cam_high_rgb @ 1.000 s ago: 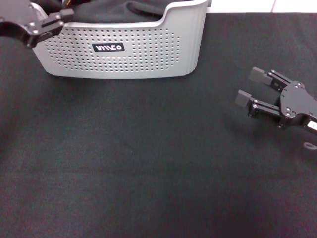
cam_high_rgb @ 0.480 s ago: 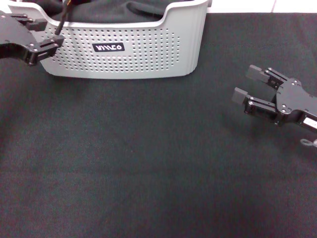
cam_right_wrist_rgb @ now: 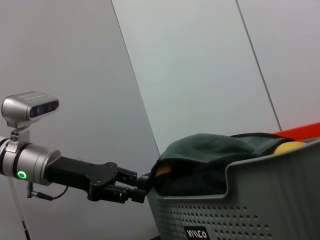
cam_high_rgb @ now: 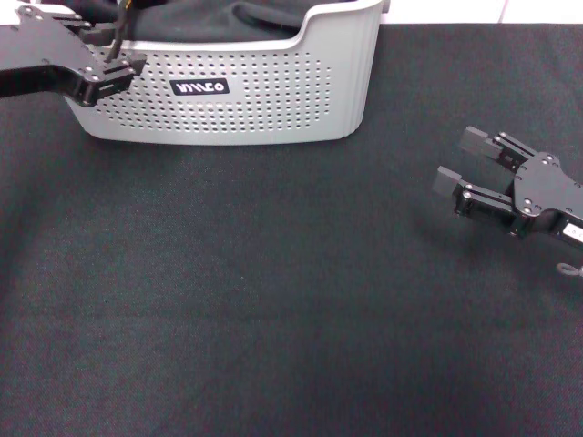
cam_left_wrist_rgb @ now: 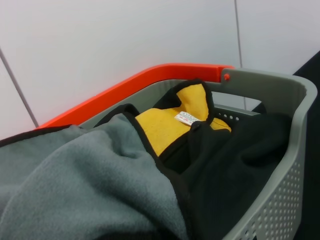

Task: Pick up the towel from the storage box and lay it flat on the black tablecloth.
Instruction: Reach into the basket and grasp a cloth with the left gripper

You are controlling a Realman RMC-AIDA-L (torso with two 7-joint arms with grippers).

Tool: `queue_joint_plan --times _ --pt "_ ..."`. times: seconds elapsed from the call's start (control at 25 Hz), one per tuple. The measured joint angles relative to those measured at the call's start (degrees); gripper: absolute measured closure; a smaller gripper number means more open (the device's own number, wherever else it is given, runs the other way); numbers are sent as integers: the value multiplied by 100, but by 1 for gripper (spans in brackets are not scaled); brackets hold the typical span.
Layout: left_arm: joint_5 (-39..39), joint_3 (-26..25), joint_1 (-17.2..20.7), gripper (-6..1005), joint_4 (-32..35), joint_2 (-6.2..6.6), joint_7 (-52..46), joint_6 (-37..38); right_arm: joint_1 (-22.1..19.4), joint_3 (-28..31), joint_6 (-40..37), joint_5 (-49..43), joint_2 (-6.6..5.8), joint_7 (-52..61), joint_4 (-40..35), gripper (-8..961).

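The yellow-orange towel (cam_left_wrist_rgb: 165, 125), with black trim and a white tag (cam_left_wrist_rgb: 188, 118), lies crumpled inside the light grey storage box (cam_high_rgb: 273, 100) and is partly covered by its own folded-over grey side. The box stands at the back left of the black tablecloth (cam_high_rgb: 273, 300). My left gripper (cam_high_rgb: 114, 45) is open at the box's left end, level with the rim. It also shows in the right wrist view (cam_right_wrist_rgb: 142, 185), with its fingertips close to the cloth pile. My right gripper (cam_high_rgb: 453, 159) is open and empty, low over the tablecloth at the right.
The towel's grey fleece side (cam_left_wrist_rgb: 75, 175) with black trim lies folded over at the box's left end. A dark cloth (cam_left_wrist_rgb: 235, 150) fills the rest of the box. A red-orange edge (cam_left_wrist_rgb: 150, 80) and a pale wall stand behind the box.
My left gripper drew back to the left from the box's corner, then came back right to the box's left end. My right gripper shifted slightly and returned.
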Motion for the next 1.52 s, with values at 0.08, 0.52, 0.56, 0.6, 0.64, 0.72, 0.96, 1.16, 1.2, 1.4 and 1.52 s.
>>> queue_joint_plan --times 0.08,0.52,0.56,0.6,0.64,0.72,0.96,1.16,1.2,1.4,1.52 --pt "0 74 0 674 0 2 1 -62 -7 0 2 0 2 0 1 84" --pt "0 191 77 728 0 -10 96 -328 -44 8 4 1 4 -68 1 85" --pt "0 191 78 750 -1 -13 94 -346 -47 10 4 1 3 -68 0 85" --pt "0 193 78 772 -12 -13 93 -356 -50 12 3 1 4 -69 0 85" --pt "0 193 77 794 -26 -14 93 -367 -52 14 4 1 3 -69 0 85" --pt "0 194 68 838 -59 -11 93 -374 -57 19 3 1 3 -72 0 85" --pt "-1 194 29 836 -209 3 98 -428 -69 20 3 0 3 -80 0 85" --pt "-3 194 59 834 -225 10 98 -428 -70 17 3 0 3 -79 0 85" --pt "-3 194 62 834 -224 11 98 -424 -70 17 3 0 3 -80 0 85" --pt "38 201 69 826 -211 9 86 -382 -70 17 3 0 3 -80 0 85" --pt "120 203 62 794 -206 -3 28 -387 -71 17 -2 0 3 -79 0 85"
